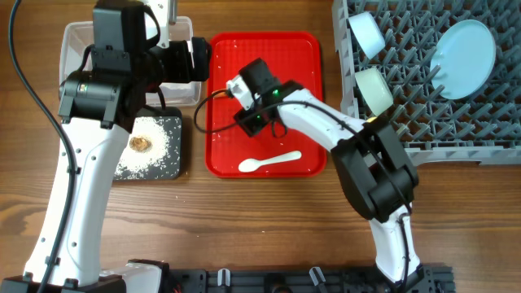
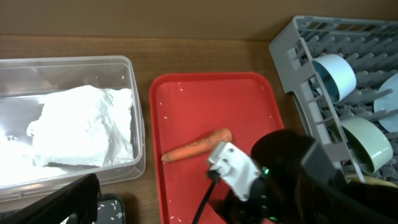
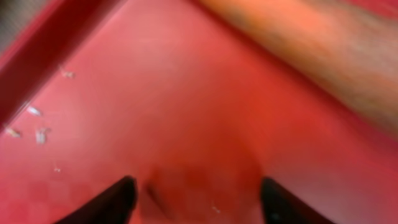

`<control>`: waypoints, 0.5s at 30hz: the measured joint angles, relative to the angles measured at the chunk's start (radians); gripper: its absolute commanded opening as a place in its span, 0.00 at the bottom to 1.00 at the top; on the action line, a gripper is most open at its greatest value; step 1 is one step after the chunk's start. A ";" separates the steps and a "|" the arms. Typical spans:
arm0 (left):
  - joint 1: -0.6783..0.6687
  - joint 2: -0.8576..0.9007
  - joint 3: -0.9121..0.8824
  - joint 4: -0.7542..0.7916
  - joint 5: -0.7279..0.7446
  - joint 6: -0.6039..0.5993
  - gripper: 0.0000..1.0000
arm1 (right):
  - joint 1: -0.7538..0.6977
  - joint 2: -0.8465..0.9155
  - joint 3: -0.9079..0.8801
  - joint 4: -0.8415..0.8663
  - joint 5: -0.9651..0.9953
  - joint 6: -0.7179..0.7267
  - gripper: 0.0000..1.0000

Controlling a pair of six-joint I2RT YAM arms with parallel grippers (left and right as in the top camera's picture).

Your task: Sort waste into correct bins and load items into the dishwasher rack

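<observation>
The orange carrot (image 2: 196, 146) lies on the red tray (image 2: 186, 99). My right gripper (image 3: 199, 199) is open and empty, low over the tray floor right beside the carrot (image 3: 323, 56); from overhead it (image 1: 248, 89) hides the carrot. The white napkin (image 2: 81, 134) lies in the clear tub (image 2: 134, 81). My left gripper (image 1: 198, 61) hovers at the tub's right edge; both fingers show, one at each side, and it holds nothing. Rice and a brown lump (image 1: 141, 143) lie in the black tray (image 1: 167, 167). The white spoon (image 1: 270, 161) lies on the red tray.
The grey rack (image 1: 456, 130) at the right holds a light-blue bowl (image 1: 366, 32), a pale-green bowl (image 1: 374, 88) and the light-blue plate (image 1: 466, 49). A few rice grains (image 3: 34, 121) lie scattered on the red tray. My right arm spans from the rack's front corner to the tray.
</observation>
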 measured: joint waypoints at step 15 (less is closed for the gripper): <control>0.000 0.000 0.000 -0.001 0.000 0.000 1.00 | -0.117 -0.265 -0.026 -0.593 -0.073 0.138 0.77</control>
